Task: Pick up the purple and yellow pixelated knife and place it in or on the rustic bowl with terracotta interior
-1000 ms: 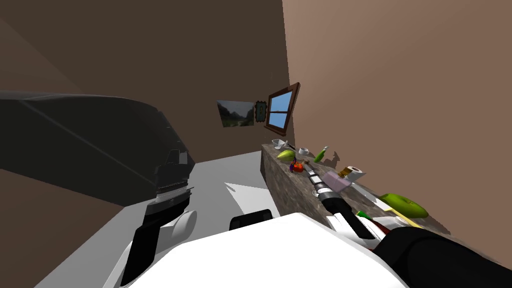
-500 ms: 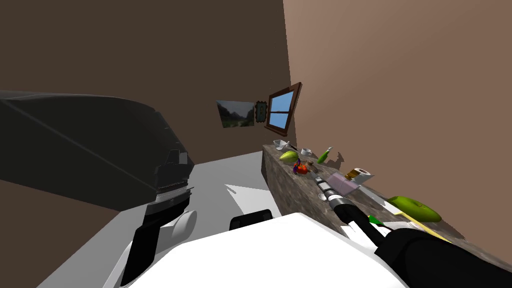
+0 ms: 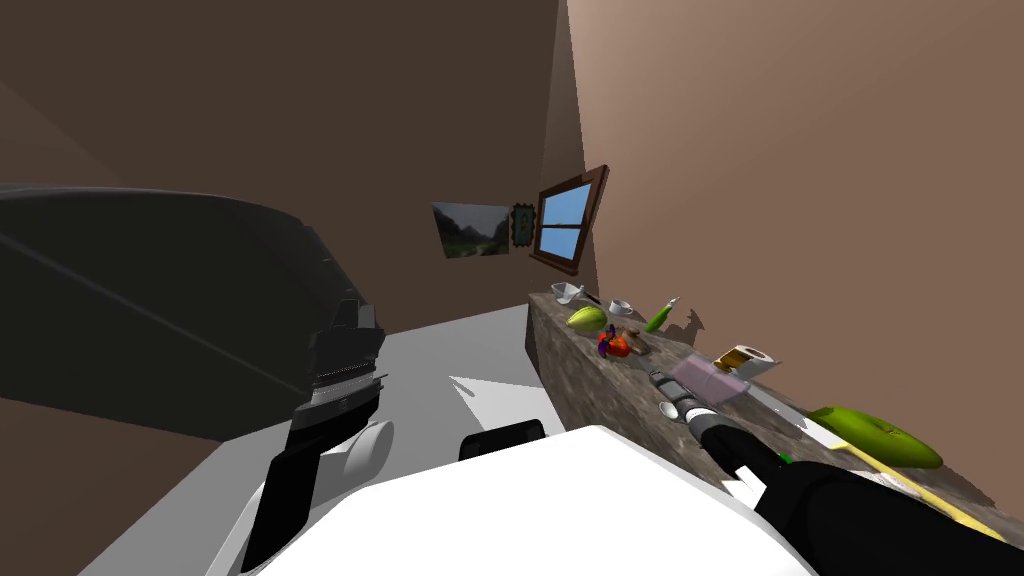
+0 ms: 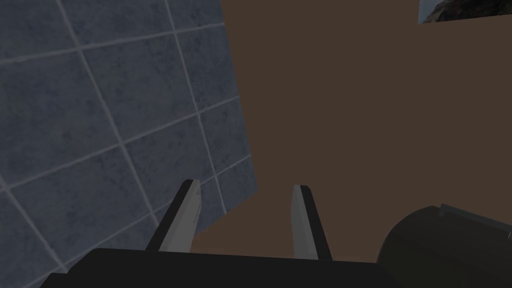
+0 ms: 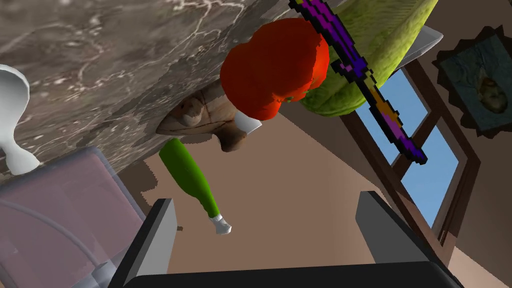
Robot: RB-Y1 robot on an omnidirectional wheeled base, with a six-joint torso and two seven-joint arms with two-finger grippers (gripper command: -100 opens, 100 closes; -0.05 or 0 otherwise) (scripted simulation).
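**A:** Where was the knife?

**B:** The knife (image 3: 603, 338), purple and yellow, was on the stone counter (image 3: 580, 395), at about one o'clock from me. It was at the nine o'clock side of a red round thing (image 3: 620, 348), very close to it; if they touched, I could not tell. The brown bowl (image 3: 635, 342) was at the three o'clock side of the same red thing.

**A:** And the pincers?

**B:** The right gripper (image 5: 267, 200) was released, its fingers wide apart with nothing between them. It pointed along the counter, and the knife was ahead of it, apart, at about eleven o'clock. A translucent pinkish box (image 5: 65, 210) was just beside it, and a green bottle (image 5: 192, 180) was farther on. The left gripper (image 4: 245, 220) was raised at about ten o'clock from me, also released and empty.
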